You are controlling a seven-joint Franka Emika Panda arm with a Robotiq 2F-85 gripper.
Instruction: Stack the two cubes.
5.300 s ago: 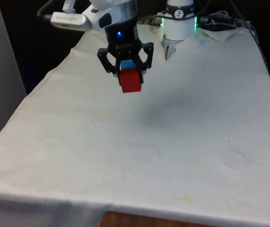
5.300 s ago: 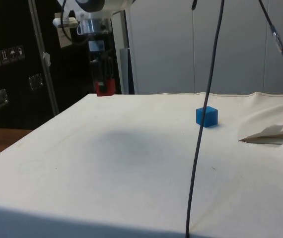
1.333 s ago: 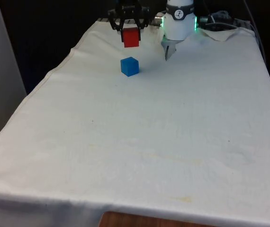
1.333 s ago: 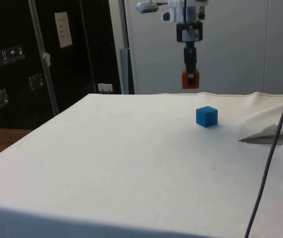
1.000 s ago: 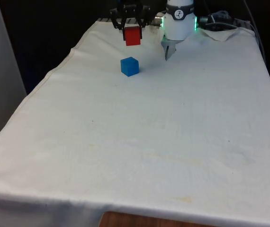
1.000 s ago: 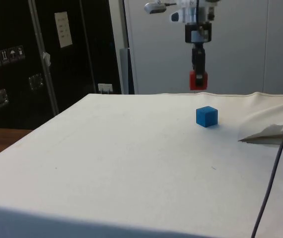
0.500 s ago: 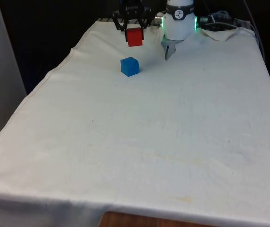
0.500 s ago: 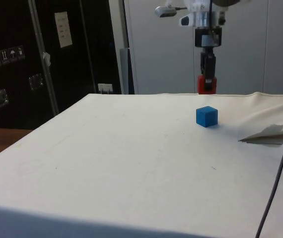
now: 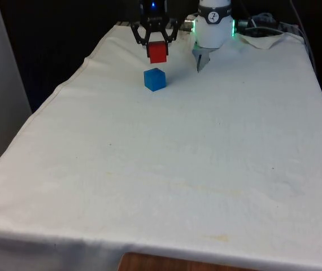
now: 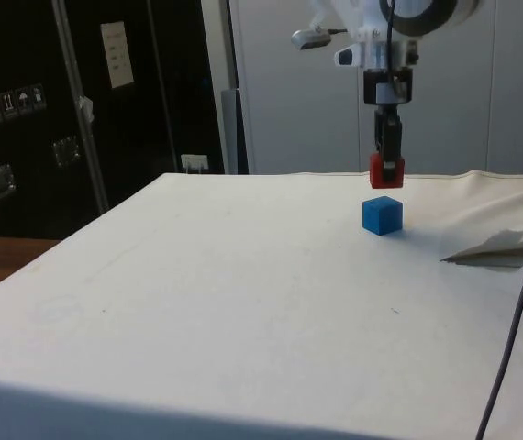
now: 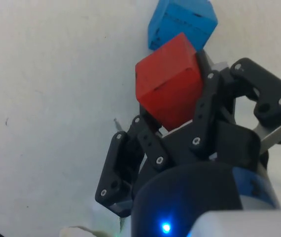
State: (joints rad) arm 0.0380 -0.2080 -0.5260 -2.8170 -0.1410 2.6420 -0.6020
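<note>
A small red cube (image 9: 157, 52) is pinched in the black two-finger hand (image 9: 157, 49), just above the small blue cube (image 9: 155, 79) in the frame's upper middle, on the white-clothed table (image 9: 206, 169). Faces should be squared and centred before release.

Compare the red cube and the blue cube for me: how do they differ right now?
The red cube is held off the cloth in the claw; the blue cube sits free on the cloth. In the side view the red cube hangs just above the blue cube, with a gap between them. Both look like plain cubes of similar size.
</note>
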